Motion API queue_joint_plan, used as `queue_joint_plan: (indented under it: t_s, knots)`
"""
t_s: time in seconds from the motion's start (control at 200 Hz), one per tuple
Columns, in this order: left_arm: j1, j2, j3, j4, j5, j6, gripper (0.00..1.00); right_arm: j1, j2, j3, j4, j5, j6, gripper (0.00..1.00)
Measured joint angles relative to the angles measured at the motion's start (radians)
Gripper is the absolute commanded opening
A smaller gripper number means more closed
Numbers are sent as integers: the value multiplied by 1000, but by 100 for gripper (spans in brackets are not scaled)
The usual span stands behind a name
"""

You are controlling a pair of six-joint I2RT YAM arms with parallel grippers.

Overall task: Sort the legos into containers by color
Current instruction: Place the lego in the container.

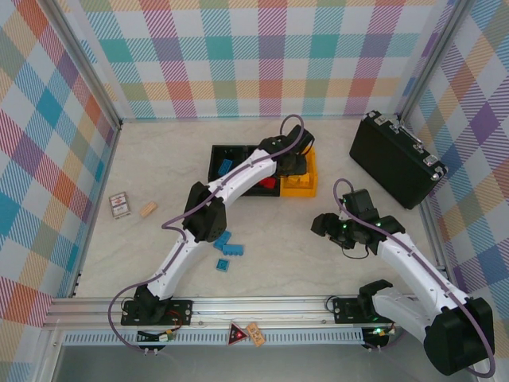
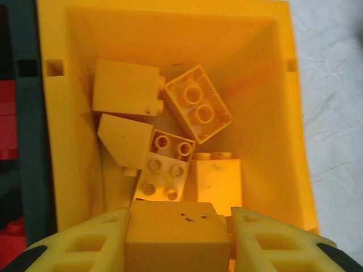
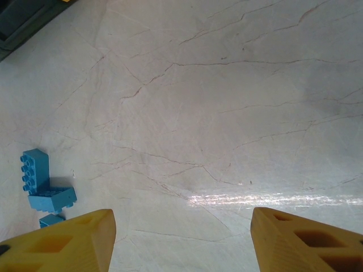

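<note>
My left gripper [image 2: 178, 213] is shut on a yellow lego [image 2: 173, 238] and holds it just above the yellow-orange bin [image 2: 295, 113], where several yellow legos [image 2: 193, 107] lie. From above, that gripper [image 1: 293, 167] is over the yellow bin [image 1: 305, 188] at the right end of the row. The middle black bin [image 1: 253, 189] holds red legos [image 1: 268, 183], and the left black bin [image 1: 216, 155] holds a blue lego [image 1: 226, 166]. Several blue legos [image 1: 227, 247] lie on the table by the left arm. My right gripper [image 3: 181, 214] is open over bare table, with blue legos [image 3: 42, 181] to its left.
A large black hard case [image 1: 396, 159] stands at the right, near the wall. A small tan block [image 1: 149, 209] and a small card box [image 1: 119, 205] lie at the left. The right gripper [image 1: 322, 225] hovers right of centre.
</note>
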Motion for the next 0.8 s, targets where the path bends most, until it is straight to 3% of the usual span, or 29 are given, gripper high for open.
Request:
queue_joint_plan:
  t_s: [0.065,0.445,0.8]
  knots:
    - [4,0,5,0,2,2,48,0,0,-2,0,0,0,64]
    - [3,0,11,1,28,11,54,0,0,-4,0,-4,3,64]
    - [-21,-114,-61,29,45,25,53,0,3,-3,0,-11,4,64]
